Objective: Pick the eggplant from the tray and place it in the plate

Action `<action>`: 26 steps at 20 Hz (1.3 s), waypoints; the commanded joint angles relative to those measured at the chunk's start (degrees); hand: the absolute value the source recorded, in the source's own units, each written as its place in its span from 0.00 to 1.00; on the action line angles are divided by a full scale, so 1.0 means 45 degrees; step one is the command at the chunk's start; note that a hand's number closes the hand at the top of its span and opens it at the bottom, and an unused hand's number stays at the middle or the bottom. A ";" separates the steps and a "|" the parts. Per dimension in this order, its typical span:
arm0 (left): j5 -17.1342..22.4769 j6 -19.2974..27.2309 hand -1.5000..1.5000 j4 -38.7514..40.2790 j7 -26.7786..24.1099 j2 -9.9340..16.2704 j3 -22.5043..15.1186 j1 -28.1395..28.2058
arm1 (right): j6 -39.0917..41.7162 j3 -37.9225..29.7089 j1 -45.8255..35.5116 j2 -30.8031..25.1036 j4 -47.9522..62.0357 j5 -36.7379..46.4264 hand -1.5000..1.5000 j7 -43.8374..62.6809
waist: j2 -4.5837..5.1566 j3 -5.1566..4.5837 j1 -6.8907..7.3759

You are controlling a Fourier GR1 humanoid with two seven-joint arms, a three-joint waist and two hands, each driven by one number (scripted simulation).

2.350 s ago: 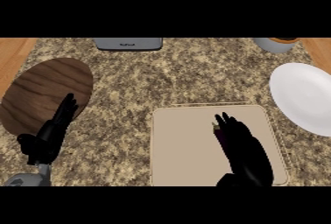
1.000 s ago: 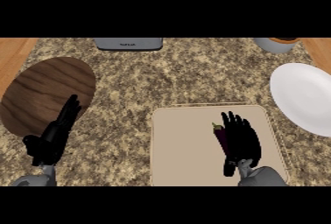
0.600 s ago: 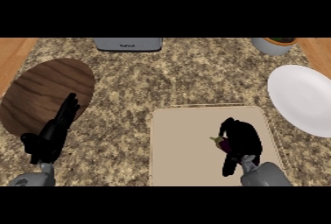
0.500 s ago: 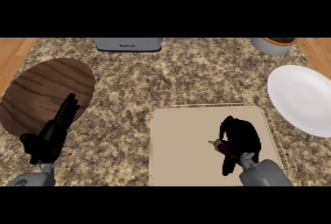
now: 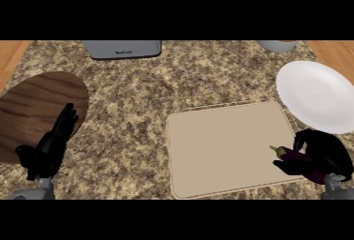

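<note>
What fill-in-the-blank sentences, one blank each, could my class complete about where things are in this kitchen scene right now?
1. The right hand is curled round the ____.
2. The white plate holds ____.
3. The open left hand rests beside the brown ____ board.
4. The eggplant is at the beige tray's ____ edge.

Missing words: eggplant; nothing; wooden; right

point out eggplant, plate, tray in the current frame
eggplant (image 5: 296, 158), head view, on its purple body showing beside the right hand's fingers.
plate (image 5: 314, 93), head view, on the bare white middle.
tray (image 5: 221, 150), head view, on its bare beige floor.
</note>
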 commanded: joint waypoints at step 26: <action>-0.0315 -0.0683 0.50 -0.0744 -0.0077 -0.0202 -0.0103 0.0470 | -0.1314 -1.0756 0.0809 -0.5935 0.6324 -0.7652 1.00 -1.1380 | 0.0165 -0.0031 0.0955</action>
